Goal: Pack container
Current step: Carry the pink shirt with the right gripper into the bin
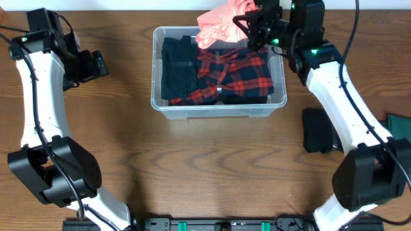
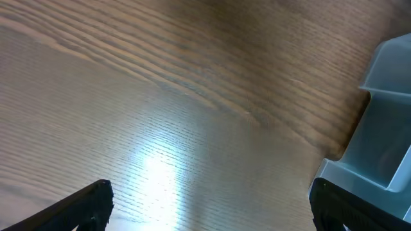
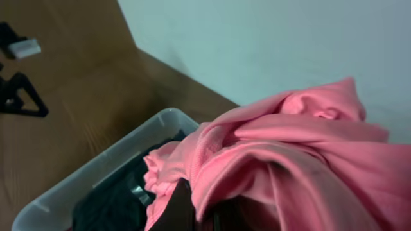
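The clear plastic container (image 1: 218, 110) stands at the table's middle back and holds a dark garment (image 1: 178, 70) on its left and a red-and-black plaid garment (image 1: 241, 76) on its right. My right gripper (image 1: 252, 24) is shut on a pink garment (image 1: 219, 25) and holds it above the container's far right corner. In the right wrist view the pink garment (image 3: 302, 154) drapes over the fingers, above the container's rim (image 3: 96, 176). My left gripper (image 1: 96, 64) is open and empty over bare table left of the container; the container's corner (image 2: 385, 128) shows in its wrist view.
A black folded item (image 1: 316, 130) lies on the table right of the container, beside my right arm. A dark green object (image 1: 399, 123) sits at the right edge. A wall runs behind the table's far edge.
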Controlling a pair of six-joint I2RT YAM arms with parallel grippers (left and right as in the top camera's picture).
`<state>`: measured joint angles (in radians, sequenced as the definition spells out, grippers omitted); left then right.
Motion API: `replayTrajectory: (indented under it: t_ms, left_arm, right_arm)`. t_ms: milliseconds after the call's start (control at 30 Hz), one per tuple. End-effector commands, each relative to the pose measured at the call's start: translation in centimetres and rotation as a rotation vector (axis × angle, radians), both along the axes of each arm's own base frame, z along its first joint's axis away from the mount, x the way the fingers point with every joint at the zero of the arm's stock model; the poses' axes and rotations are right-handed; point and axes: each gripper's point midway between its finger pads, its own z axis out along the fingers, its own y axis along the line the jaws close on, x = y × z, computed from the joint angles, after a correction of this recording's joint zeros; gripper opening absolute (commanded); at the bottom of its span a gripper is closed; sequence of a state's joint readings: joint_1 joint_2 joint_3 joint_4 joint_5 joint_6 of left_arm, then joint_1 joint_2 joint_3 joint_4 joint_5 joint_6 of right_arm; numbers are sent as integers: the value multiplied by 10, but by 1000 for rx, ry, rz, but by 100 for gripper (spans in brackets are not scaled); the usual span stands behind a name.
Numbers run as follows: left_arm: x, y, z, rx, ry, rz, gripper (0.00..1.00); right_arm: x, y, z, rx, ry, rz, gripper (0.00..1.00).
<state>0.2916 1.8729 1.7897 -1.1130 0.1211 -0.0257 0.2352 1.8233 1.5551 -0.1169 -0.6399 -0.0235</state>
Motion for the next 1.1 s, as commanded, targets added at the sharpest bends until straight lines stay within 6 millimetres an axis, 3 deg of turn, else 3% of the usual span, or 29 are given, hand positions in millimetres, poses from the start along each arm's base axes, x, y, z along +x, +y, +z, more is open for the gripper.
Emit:
replayTrajectory:
  t_ms: [0, 267, 667, 800, 933, 1067]
  left_arm:
    - [-1, 0, -2, 0, 5, 0, 98]
    - [-1, 0, -2, 0, 5, 0, 98]
    - [-1, 0, -2, 0, 5, 0, 98]
    - [-1, 0, -2, 0, 5, 0, 98]
    - [-1, 0, -2, 0, 5, 0, 98]
    - [-1, 0, -2, 0, 5, 0, 98]
  right_arm:
    - [-4, 18, -5, 4, -12, 85, 1]
    - [-2, 23, -29, -7, 43, 94, 1]
    - [13, 1, -80, -127, 170, -69, 1]
    - [15, -13, -97, -187, 220, -141, 36]
    - [15, -24, -96, -203, 228, -176, 43]
    - [11, -32, -73, -191, 204, -188, 45]
